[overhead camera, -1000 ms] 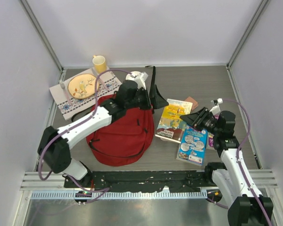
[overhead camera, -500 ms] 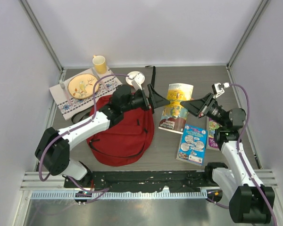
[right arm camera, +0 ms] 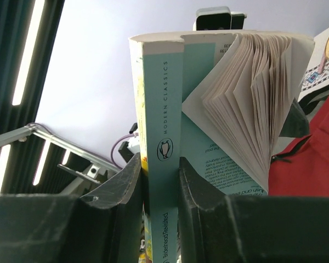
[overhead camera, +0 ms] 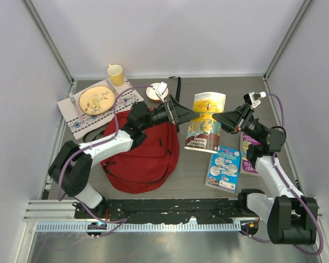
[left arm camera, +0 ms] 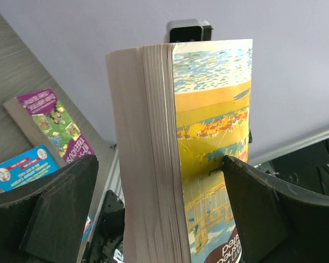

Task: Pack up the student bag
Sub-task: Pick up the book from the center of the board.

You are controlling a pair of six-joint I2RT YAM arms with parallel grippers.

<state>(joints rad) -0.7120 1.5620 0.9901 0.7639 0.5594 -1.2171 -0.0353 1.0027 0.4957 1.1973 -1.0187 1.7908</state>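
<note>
- Pinches a yellow paperback (overhead camera: 205,121) by the spine in the right gripper (overhead camera: 226,119), raised off the desk (overhead camera: 219,90) between the two arms, right of centre.
- Spreads the left gripper (overhead camera: 178,114) wide around the book's page edge, one finger to each side, neither seen pressing on a cover.
- Leaves the student bag (overhead camera: 142,159) lying flat on the left half of the desk, toward the near edge, partly under the left arm; cannot tell whether its mouth stands open.
- Risks a crushed page block: shows leaves fanning loose from the back cover in the right wrist view, so could crease or fold them if clamped off-square.
- Risks a drop at the handover: grips only the narrow spine, so could let the book swing or slide out if released before the left gripper bites, landing it on the blue book (overhead camera: 225,167) or the purple book (left arm camera: 49,123) near the right edge.
- Could snag a corner on zipper or strap on the way in, should the fabric sag shut; probably calls for the mouth to be held apart first.
- Could nudge the bag toward the near edge with the left arm while swinging the book across.
</note>
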